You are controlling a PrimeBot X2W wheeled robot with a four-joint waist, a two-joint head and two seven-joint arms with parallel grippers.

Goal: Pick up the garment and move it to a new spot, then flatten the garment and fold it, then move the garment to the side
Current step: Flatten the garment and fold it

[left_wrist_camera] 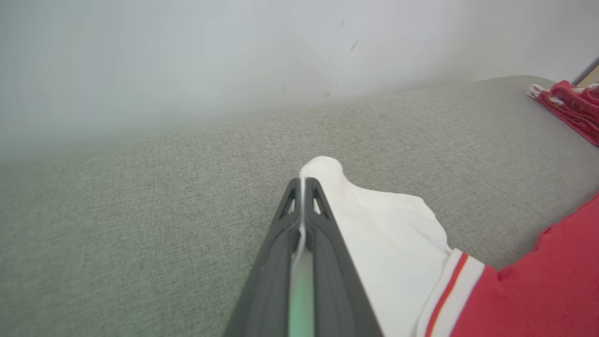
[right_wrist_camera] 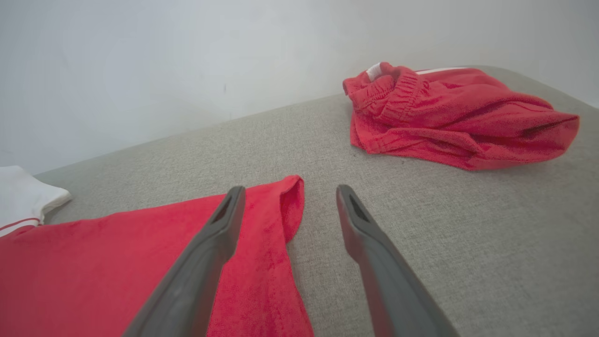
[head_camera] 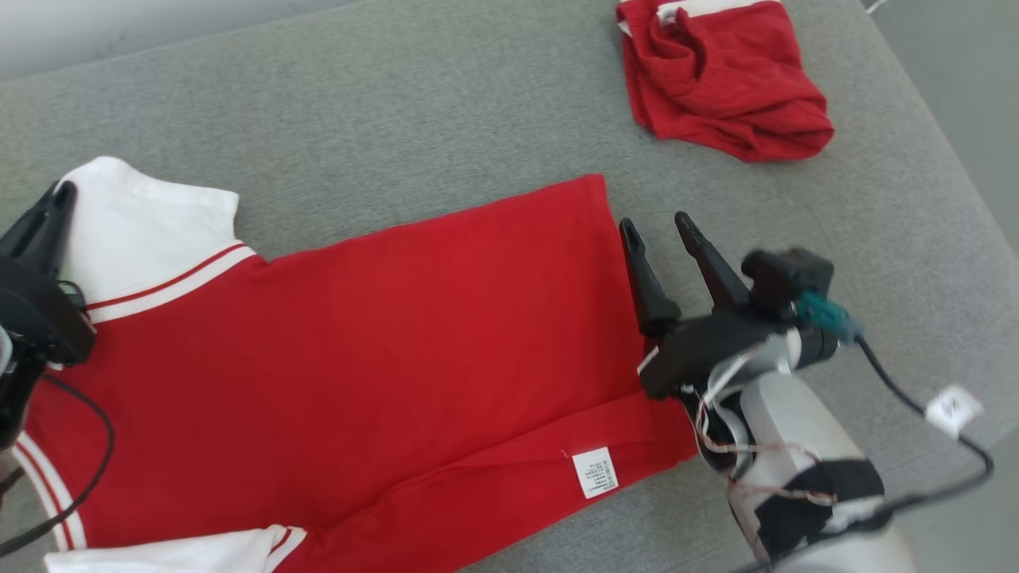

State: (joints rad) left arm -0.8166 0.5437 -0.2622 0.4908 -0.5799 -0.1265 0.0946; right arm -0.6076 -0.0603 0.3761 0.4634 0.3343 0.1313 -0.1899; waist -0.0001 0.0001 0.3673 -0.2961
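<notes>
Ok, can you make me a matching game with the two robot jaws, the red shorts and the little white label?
Things:
1. left jaws
2. right jaws
3. red shorts
4. white label

Places or states:
A. open, at the hem of the shirt
B. bunched up, far right
C. shut on the white sleeve
D. on the shirt, by its near edge

Pairs: 1-C, 2-A, 3-B, 4-D

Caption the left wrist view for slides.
Left gripper shut on white sleeve of red-and-white shirt on grey woven cushion.
</notes>
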